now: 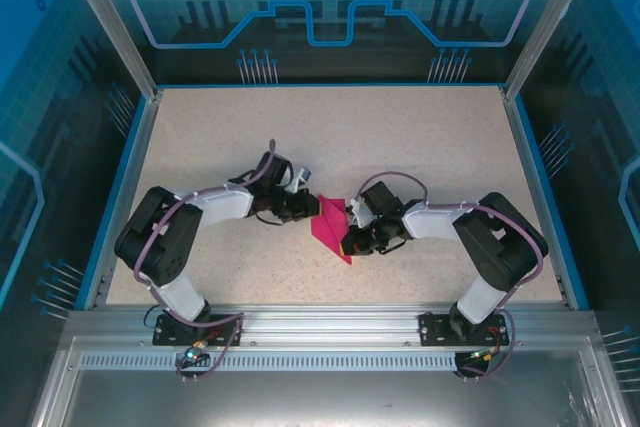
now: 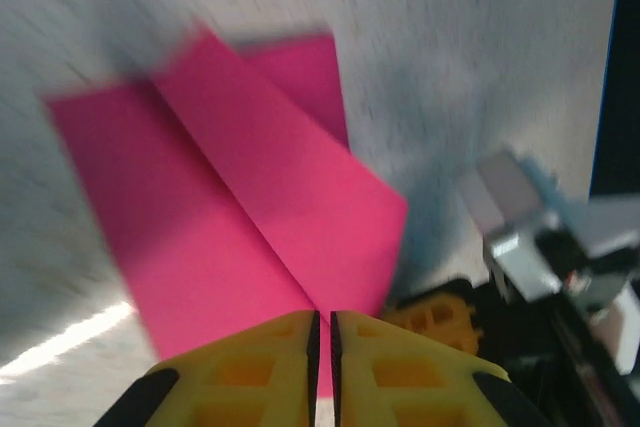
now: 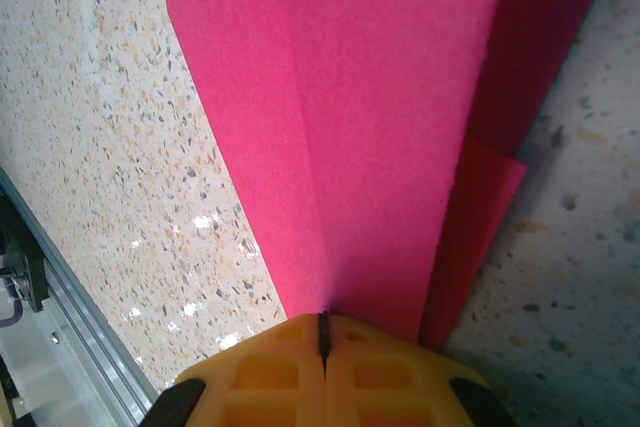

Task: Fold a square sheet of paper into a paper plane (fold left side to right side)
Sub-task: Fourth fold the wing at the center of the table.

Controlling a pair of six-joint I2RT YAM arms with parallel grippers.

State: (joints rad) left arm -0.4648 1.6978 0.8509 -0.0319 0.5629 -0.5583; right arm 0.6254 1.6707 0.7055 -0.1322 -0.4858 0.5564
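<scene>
**Right hand pinching the pink paper at mid-bench**

Watching from the near rail [image 1: 330,319], where the arm bases [image 1: 192,325] are sitting bolted side by side. Both arms are reaching inward and meeting about the middle of the speckled bench [image 1: 400,137].

Left hand [image 2: 322,332]: the yellow fingers [image 2: 260,372] are pressing almost together, with a hairline slit between them. The folded pink paper [image 2: 250,207] is lying beyond and below them, so I am not reading it as a pinch. The left wrist view is showing blurred, and the distance to the paper is hard to tell.

Right hand [image 3: 323,332]: it is pressing fully together on the paper's edge, just where a crease is ending. A darker under-layer is peeking out on one side.

From above, the paper is sitting between the two hands as a narrow slanted shape. Flat or lifted, I cannot tell.

Beyond, the bench is running up to the blue back panel [image 1: 330,7].

Risks, as I am judging them:
- One pinch on thin paper, so any hard pull is likely tearing it.
- One hand moving alone is risking slip, or skewing the next crease.
- Loose layers could be springing open on release.
</scene>
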